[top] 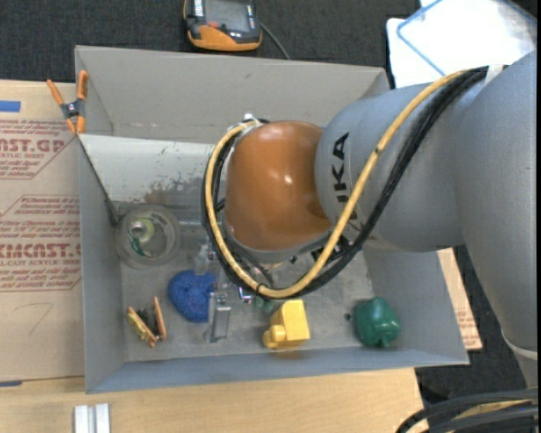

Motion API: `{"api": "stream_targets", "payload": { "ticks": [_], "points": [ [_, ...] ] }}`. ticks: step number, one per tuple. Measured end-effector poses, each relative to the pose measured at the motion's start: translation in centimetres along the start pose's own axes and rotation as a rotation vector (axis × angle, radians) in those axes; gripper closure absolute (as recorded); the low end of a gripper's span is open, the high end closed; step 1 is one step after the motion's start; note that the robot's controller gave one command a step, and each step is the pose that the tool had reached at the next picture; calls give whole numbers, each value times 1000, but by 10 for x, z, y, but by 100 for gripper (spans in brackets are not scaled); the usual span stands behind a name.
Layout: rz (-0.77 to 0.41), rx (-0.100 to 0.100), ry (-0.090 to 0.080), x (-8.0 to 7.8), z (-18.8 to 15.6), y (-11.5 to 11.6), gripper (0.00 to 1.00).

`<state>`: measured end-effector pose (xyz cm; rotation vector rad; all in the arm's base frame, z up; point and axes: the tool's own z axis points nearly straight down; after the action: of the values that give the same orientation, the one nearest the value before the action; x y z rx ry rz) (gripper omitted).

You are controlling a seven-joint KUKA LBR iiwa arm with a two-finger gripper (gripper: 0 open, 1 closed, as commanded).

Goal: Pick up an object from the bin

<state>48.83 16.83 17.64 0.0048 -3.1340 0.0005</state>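
Grey metal bin [207, 88] with a sloped back wall holds a few loose things along its near floor. The arm [433, 170] comes in from 3 o'clock, its wrist under a rounded orange cover [270, 183] ringed by a yellow and black cable [215, 188]. Below the cover, the end effector [218, 323] stands low over the floor at about 6 o'clock in the bin. Its lower part shows as a thin grey metal piece, and I cannot tell whether it is open or closed, nor whether it has hold of anything.

Nearest to it is a blue crumpled lump [189, 296], just beside it at 9 o'clock; whether the two touch is unclear. Farther out at 9 o'clock, near the bin's left wall, lies a wooden clothespin [146, 325]. At 11 o'clock from the end effector stands a clear round cup [146, 234], apart from the blue lump. At 3 o'clock lies a yellow blocky toy [288, 323], near the end effector but apart from it. Beyond that, also at 3 o'clock, sits a dark green rounded thing [376, 323], well apart from the end effector.
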Motion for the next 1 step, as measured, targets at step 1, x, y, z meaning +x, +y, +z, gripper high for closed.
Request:
{"api": "stream_targets", "payload": {
  "ticks": [1],
  "points": [
    [2,-2,-8,-2,-4,-1,0]
  ]
}}
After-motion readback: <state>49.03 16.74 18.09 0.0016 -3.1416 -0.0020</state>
